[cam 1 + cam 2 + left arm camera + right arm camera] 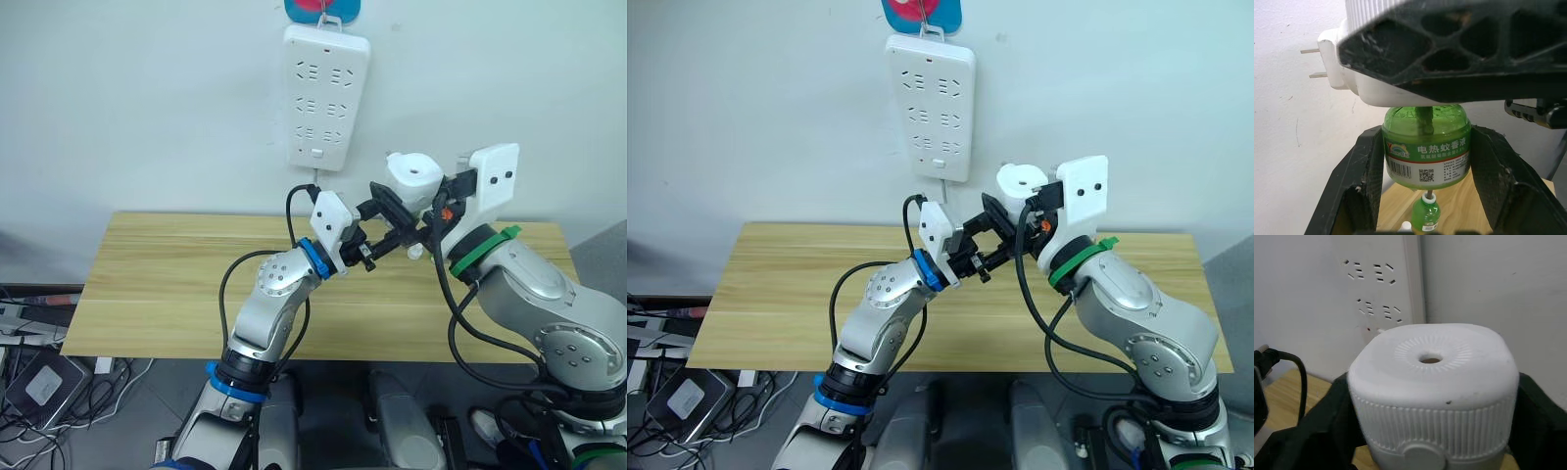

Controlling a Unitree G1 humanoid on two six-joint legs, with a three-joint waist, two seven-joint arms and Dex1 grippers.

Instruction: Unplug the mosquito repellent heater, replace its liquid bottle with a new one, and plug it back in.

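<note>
My right gripper (pixel 1432 431) is shut on the mosquito repellent heater (pixel 413 176), a white rounded unit with a vent hole on top, held in the air above the table's back edge. Its two plug prongs (pixel 1310 62) stick out free. A green liquid bottle (pixel 1426 147) hangs screwed under the heater. My left gripper (pixel 1426 161) reaches in from the left and is shut on this bottle, one black finger against each side. A second small green bottle (pixel 1426 213) stands on the table below, with a white cap (pixel 1405 226) beside it.
A long white power strip (pixel 325 96) hangs on the wall above the table, just left of the heater. The wooden table (pixel 176 284) stretches bare to the left. A black cable (pixel 1288 362) loops by my left wrist.
</note>
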